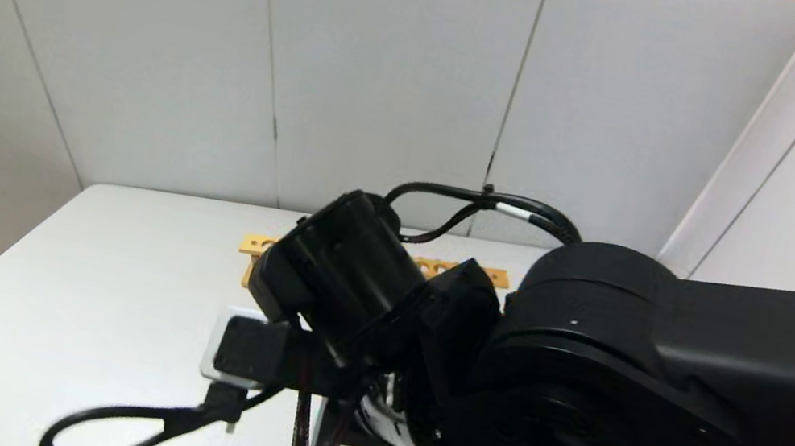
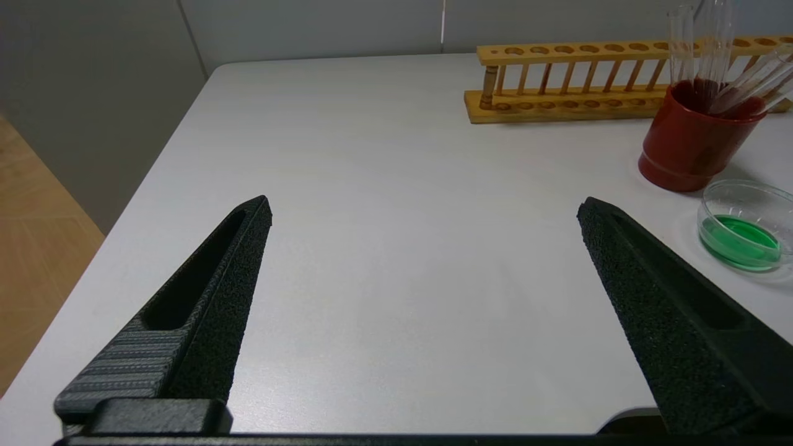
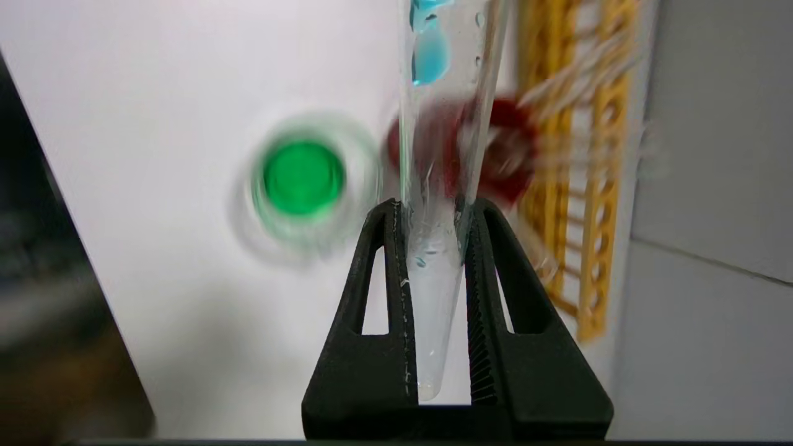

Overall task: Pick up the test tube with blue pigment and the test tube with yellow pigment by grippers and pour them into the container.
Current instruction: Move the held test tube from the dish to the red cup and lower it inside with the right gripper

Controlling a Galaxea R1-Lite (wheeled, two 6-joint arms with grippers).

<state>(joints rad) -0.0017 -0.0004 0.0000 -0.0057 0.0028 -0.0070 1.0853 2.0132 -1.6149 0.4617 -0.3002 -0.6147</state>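
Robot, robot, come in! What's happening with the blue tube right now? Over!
Right end effector shut on blue test tube, above the table. Left end effector open, empty, over the table. Container holds green liquid. Nothing in the way.

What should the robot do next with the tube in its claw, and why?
Probably put the tube away in the red cup. The right claw is shut on the test tube with blue pigment, where only blue smears remain. The container already holds green liquid, so both colours seem poured.

Green liquid fills the clear container [image 2: 746, 224]; blue streaks the test tube [image 3: 433, 56]; the cup [image 2: 692, 148] is red.
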